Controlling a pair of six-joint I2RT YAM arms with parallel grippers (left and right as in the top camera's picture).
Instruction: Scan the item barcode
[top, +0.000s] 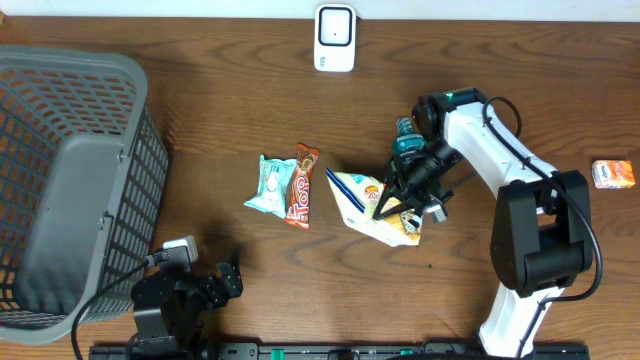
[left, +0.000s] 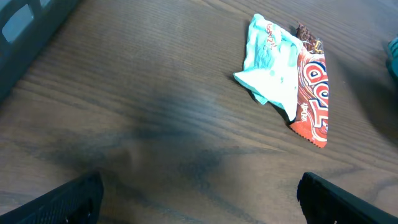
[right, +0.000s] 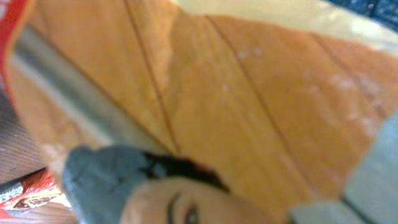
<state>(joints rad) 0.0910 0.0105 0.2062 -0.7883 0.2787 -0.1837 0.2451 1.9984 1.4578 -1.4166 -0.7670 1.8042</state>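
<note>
- While the right gripper (top: 403, 203) is clamped narrow on the snack bag (top: 358, 192), that bag sits around the middle of the table (top: 200, 110), a little toward the right edge; whether it rests on the wood or hangs just off it cannot be told from overhead
- the right wrist view is filled by the bag's orange and yellow film, blurred and very close; a printed face with a grey cap shows on it
- the white scanner (top: 334, 38) stands at the far edge of the table, near its middle, well apart from the bag
- a mint packet (top: 270, 186) and a red bar (top: 302, 184) lie side by side and touching, just left of the bag; in the left wrist view the packet overlaps the bar's edge
- the left gripper (left: 199, 205) sits low by the near edge, toward the left corner, jaws spread wide over bare wood; its dark fingers (left: 65, 202) show at the bottom corners of its own view
- a grey basket (top: 120, 80) takes up the left edge; a small orange box (top: 612, 174) lies by the right edge
</note>
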